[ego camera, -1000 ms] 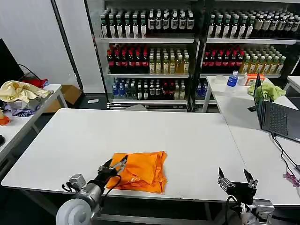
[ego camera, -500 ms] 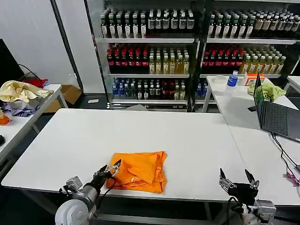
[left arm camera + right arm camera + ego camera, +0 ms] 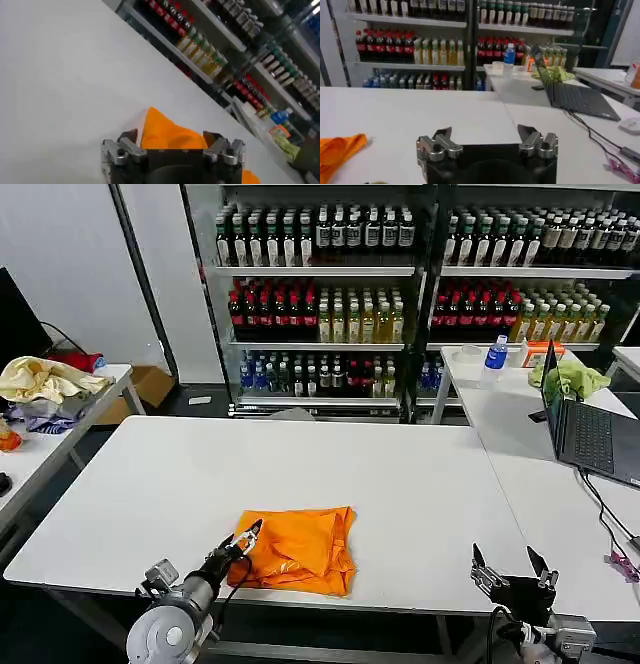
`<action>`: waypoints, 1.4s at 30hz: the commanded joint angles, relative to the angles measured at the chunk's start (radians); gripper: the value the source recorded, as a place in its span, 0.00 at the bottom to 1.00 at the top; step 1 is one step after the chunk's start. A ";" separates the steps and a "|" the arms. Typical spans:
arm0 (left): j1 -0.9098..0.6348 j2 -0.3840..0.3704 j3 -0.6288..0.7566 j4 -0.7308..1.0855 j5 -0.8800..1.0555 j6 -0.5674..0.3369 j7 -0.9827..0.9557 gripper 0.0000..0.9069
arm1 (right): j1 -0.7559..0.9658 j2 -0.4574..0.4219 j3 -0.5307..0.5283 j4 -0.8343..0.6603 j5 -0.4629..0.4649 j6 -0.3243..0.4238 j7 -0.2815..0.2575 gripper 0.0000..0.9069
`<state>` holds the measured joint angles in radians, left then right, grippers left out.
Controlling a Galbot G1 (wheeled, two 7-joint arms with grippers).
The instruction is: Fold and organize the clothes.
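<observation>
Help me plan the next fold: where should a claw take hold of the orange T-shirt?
Probably the orange T-shirt far-left corner, approached from the robot's left, low over the table: the left claw is already there, open, and that edge lies free.

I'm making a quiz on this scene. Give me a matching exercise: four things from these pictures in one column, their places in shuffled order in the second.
Things:
1. orange T-shirt
2. laptop
3. pale yellow cloth heap
4. right gripper

Places:
A. side table on the robot's left
B. open, at the near edge of the white table
C. side table on the robot's right
D. folded, beside the left gripper

Pairs: 1-D, 2-C, 3-A, 4-B
</observation>
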<state>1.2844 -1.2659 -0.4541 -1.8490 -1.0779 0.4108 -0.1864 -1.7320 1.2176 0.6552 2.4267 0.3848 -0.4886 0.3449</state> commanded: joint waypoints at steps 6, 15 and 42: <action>0.040 -0.023 -0.015 0.036 -0.070 0.001 -0.016 0.27 | -0.002 -0.003 0.005 0.016 0.001 -0.006 0.002 1.00; 0.052 -0.038 -0.021 0.032 -0.091 -0.009 -0.011 0.16 | -0.008 -0.004 0.007 0.024 0.000 -0.008 0.003 1.00; -0.119 0.585 -0.492 -0.031 -0.167 0.031 0.010 0.01 | 0.054 -0.007 -0.004 0.015 0.035 -0.017 0.008 1.00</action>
<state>1.2745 -1.1085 -0.6844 -1.8714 -1.2320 0.4335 -0.2002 -1.7091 1.2091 0.6694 2.4508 0.4152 -0.5051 0.3529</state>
